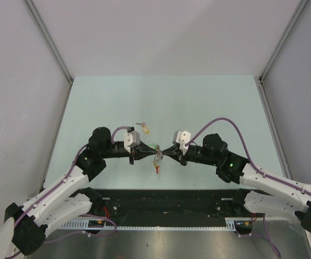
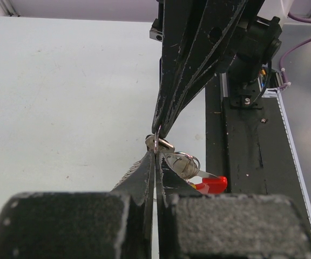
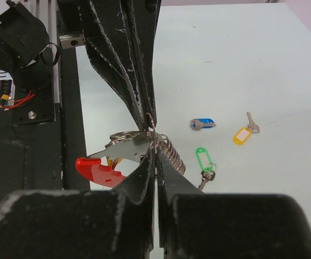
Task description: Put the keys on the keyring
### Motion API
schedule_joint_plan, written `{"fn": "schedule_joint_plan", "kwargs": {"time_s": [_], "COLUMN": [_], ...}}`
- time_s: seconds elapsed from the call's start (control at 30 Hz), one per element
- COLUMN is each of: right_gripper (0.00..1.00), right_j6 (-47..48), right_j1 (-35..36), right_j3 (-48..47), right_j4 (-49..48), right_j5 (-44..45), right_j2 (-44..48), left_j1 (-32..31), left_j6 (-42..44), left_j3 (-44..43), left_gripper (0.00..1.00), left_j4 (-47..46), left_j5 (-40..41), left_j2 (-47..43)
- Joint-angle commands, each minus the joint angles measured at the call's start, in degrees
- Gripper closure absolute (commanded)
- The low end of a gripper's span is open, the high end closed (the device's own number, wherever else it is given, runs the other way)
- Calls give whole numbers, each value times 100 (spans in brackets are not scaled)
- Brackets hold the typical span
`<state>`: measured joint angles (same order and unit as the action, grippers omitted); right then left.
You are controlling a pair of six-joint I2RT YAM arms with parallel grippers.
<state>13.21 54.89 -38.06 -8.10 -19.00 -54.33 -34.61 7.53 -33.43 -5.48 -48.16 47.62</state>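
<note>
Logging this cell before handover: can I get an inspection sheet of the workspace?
Surface: pale green table, flat.
Job's things: keyring, red arc showing, pinched between the grippers; blue key and yellow-tagged key loose on the table; green-tagged key beside the ring.
Clutter: nothing seen.
Grippers: left gripper and right gripper both shut on the keyring.
Cables: purple cables along both arms.
Surroundings: white walls; black rail at near edge.

Keyring [image 3: 124,147]: red plastic arc, silver-grey metal coil. On the pale mint-green table [image 1: 198,102] lie a blue key [image 3: 202,123], a yellow-tagged key [image 3: 242,135] and a green-tagged key [image 3: 202,159]. The left gripper [image 2: 155,156] and right gripper [image 3: 154,154] are black, scuffed white. Cables [image 1: 220,121] are purple.
</note>
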Motion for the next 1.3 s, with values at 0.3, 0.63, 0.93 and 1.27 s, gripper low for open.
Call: {"fn": "schedule_joint_plan", "kwargs": {"time_s": [0.3, 0.63, 0.93, 1.27], "right_gripper": [100, 100, 100, 100], "right_j6": [-161, -187, -223, -267], "right_j1": [-40, -58, -75, -84], "right_j3": [-131, -140, -131, -140], "right_j4": [-306, -289, -324, -377], "right_j5": [-165, -182, -235, -244], "right_j2": [1, -17, -34, -78], "left_j1": [-19, -28, -19, -37], "left_j6": [-76, -129, -138, -138], "left_j3": [-6, 74, 74, 65], "left_gripper": [100, 100, 100, 100], "left_j4": [-314, -419, -446, -437], "left_j5": [-132, 123, 0, -141], "left_j2": [-42, -191, -156, -112]}}
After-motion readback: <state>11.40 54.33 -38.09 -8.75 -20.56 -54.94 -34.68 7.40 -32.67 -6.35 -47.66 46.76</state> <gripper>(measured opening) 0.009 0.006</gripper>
